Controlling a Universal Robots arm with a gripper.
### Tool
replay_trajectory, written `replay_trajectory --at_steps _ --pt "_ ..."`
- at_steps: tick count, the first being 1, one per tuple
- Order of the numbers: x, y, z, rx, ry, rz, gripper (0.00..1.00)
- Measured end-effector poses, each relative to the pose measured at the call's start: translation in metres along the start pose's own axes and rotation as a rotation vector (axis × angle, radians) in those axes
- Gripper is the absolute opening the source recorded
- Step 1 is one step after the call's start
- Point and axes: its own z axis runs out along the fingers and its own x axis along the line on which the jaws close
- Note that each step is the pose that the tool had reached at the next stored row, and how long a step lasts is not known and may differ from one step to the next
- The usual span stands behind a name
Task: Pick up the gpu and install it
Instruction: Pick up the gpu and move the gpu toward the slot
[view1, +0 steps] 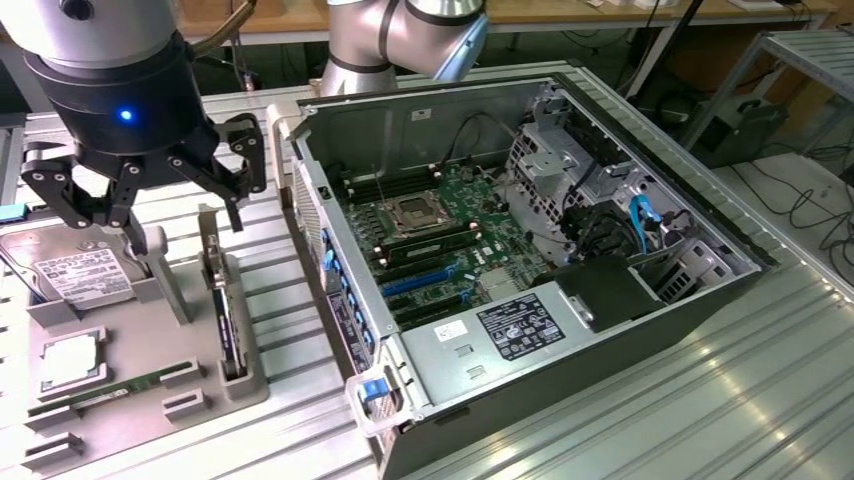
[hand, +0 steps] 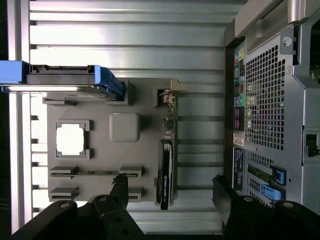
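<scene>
GPU (hand: 165, 172) stands on edge in its grey tray (view1: 140, 335) slot, seemingly so the gripper (view1: 160, 212), spread wide and empty directly above, can straddle it beside the opened computer (view1: 534, 250).

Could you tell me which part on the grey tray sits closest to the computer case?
The gpu, standing on edge; the drive, processor and memory stick sit farther off.

Surface materials and finishes at the workstation

Ribbed silver metal bench (view1: 747, 400): smooth, reflective sheen. Flat grey moulded plastic parts tray (view1: 140, 335): matt, smooth. Thin green circuit-board gpu (view1: 224, 322): dark glossy face, pale bare-metal bracket. Open grey sheet-metal computer case (view1: 400, 130): dull unpainted finish, perforated rear panel.
</scene>
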Motion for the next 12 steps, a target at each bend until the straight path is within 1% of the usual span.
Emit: replay_trajectory --at_steps 9,12 --pt "0.0002 -0.0053 0.0058 -0.0001 0.0002 -0.004 0.78" --pt "0.0002 -0.0056 0.0081 -0.0001 0.0003 -0.007 0.78"
